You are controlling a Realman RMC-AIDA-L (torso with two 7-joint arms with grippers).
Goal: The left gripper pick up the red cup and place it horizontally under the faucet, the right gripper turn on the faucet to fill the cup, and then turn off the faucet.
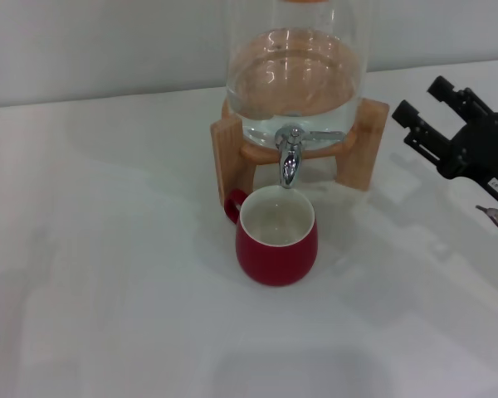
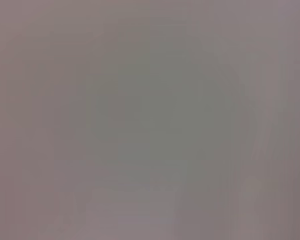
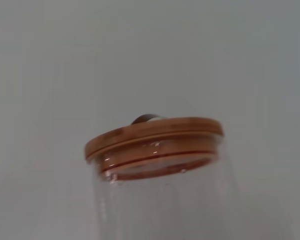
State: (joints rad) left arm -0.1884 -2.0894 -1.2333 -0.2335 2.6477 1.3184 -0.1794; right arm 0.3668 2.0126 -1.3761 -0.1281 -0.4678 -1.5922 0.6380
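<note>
Red cup point(image 1: 276, 240) upright, empty, under faucet point(image 1: 290, 157).

head: high, down onto table point(image 1: 108, 290) | right wrist: close on jar point(image 3: 160, 200), shared | left wrist: blank

At the three o'clock edge of the head view, the right gripper point(image 1: 422, 98) is matte black, with two long blocky fingers point(image 1: 452, 89) ending in squared, notched tips. A small white label marks its body, beside a sliver of silver-grey metal.
</note>
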